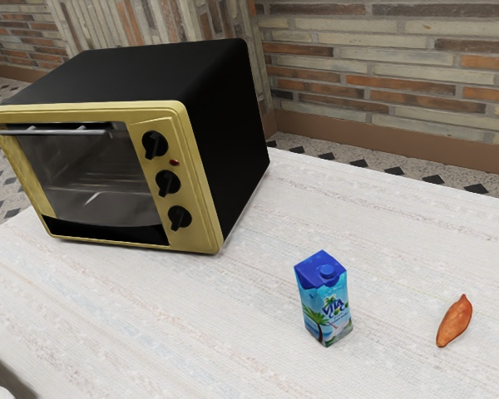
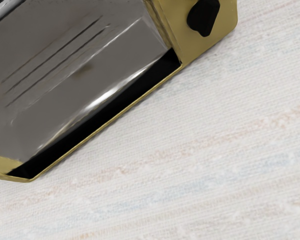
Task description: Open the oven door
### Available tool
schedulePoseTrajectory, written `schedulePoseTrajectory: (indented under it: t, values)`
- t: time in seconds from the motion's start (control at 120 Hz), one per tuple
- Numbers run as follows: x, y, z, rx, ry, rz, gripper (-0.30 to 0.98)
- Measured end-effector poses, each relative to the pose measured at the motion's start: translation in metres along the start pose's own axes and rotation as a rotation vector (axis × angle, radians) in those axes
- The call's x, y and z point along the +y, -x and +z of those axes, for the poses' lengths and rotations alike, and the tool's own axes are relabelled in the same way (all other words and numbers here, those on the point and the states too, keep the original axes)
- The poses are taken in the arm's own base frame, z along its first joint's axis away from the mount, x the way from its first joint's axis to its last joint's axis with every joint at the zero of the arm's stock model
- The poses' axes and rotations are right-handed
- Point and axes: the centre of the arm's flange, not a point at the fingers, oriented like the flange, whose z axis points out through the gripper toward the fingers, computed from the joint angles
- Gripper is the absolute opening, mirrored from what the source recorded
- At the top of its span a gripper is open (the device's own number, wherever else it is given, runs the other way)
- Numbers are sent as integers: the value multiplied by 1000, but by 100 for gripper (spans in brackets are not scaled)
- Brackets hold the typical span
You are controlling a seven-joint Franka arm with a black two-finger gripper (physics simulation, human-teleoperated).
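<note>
Low aim, slim handle: main risks at the grey glass oven door

Set in the front of the boxy black oven with a yellow-gold frame, at the exterior view's left on the white, faintly striped tabletop; apparently shut or nearly so. Cannot tell the tool's state, whether apart, together or clamped on something.

In the wrist view, aimed over the door's lower part and the tabletop just in front. Hence the likeliest first trouble: arriving too low, pressing on smooth glass, shoving the oven back. Next, a miss or slip at the thin silvery bar handle along the door's top, from poor alignment or too little room behind. Probably hinged along the bottom, so liable to bind, or to drag the whole oven forward, under a straight pull instead of a downward arc. Possible, too, to catch the three black round knobs, right of the door, through sideways drift. Little worry over the blue drink carton or the orange-brown tapered sweet potato, both well apart from the oven, farther right.
</note>
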Motion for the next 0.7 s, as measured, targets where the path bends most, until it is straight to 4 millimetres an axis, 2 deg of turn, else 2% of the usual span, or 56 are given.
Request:
schedulePoseTrajectory:
  t: [0.075, 0.125, 0.225, 0.292, 0.367, 0.542, 0.7]
  values:
    - [-8, -4, 6, 5, -30, 99, 69]
    - [-16, -8, 19, -1, -31, 157, 69]
    - [-35, 4, 28, -21, -50, 220, 69]
    - [-37, 5, 30, -25, -53, 275, 69]
    - [-35, -3, 38, -22, -46, 345, 69]
    - [-12, -51, 68, -7, -8, 574, 69]
    - [-20, -75, 85, -6, 35, 717, 69]
